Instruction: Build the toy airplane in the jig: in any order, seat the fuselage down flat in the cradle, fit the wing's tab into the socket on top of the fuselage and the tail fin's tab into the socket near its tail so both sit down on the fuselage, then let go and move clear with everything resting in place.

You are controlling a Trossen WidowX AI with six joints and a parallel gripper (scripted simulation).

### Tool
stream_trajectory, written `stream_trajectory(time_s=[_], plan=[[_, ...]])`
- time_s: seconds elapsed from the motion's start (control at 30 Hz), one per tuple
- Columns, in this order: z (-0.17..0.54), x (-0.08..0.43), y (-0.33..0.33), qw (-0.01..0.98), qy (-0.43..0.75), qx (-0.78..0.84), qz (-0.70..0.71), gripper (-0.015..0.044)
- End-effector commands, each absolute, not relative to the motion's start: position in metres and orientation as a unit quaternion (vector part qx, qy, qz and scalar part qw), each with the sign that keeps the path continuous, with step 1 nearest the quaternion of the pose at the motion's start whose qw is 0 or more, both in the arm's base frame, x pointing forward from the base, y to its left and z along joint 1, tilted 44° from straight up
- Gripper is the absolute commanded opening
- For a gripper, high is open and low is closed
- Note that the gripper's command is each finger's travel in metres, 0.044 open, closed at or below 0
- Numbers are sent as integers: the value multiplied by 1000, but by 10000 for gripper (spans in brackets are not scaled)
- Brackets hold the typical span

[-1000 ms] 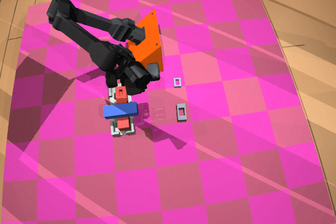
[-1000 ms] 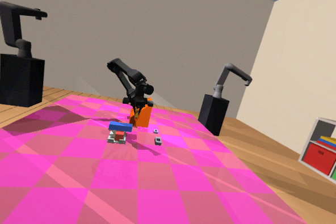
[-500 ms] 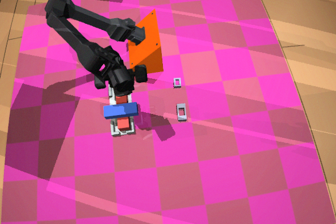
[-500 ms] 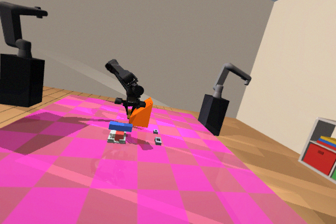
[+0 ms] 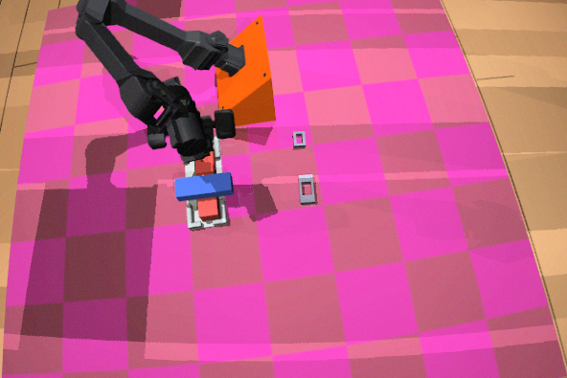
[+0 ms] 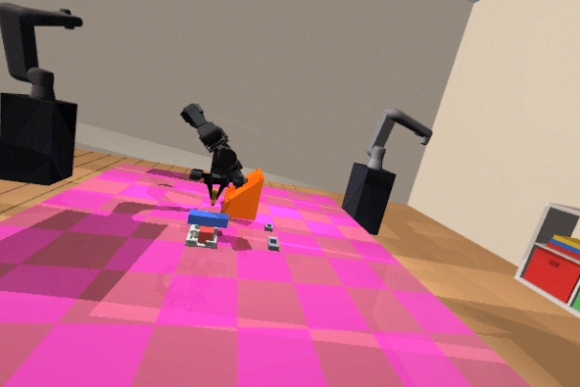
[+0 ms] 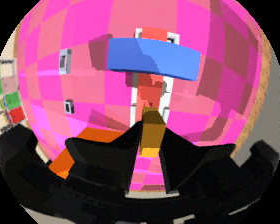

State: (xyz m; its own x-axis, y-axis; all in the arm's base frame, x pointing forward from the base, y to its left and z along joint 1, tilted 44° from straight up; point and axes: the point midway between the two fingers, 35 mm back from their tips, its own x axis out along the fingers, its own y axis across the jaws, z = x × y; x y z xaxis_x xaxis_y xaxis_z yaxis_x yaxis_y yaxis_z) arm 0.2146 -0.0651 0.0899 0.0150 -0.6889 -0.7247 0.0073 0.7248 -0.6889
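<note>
The red fuselage (image 5: 209, 209) (image 6: 206, 234) (image 7: 150, 87) lies lengthwise in the white cradle (image 5: 192, 226) (image 7: 134, 97). The blue wing (image 5: 204, 186) (image 6: 208, 218) (image 7: 153, 57) lies across the top of the fuselage; its tab is hidden. My gripper (image 6: 214, 198) (image 7: 148, 124) is shut on the yellow tail fin (image 6: 214, 194) (image 7: 153, 127) and holds it raised at the tail end of the fuselage, behind the wing. In the top view the wrist hides the fin and fingertips. The tail socket and the fin's tab do not show clearly.
An orange wedge-shaped block (image 5: 254, 68) (image 6: 245, 199) stands close beside the gripper. Two grey hollow holders, one larger (image 5: 307, 199) (image 6: 273, 248) and one smaller (image 5: 299, 146), stand on the checkered mat to one side of the cradle. Two other arms on black pedestals stand beyond the mat.
</note>
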Motion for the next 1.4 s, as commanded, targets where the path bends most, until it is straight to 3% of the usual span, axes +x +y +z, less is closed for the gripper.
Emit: stream_trajectory(time_s=[0.0,1.37], plan=[[91,214,-67,662,649,-265,-263,65],[72,215,-88,663,649,-265,-263,65]])
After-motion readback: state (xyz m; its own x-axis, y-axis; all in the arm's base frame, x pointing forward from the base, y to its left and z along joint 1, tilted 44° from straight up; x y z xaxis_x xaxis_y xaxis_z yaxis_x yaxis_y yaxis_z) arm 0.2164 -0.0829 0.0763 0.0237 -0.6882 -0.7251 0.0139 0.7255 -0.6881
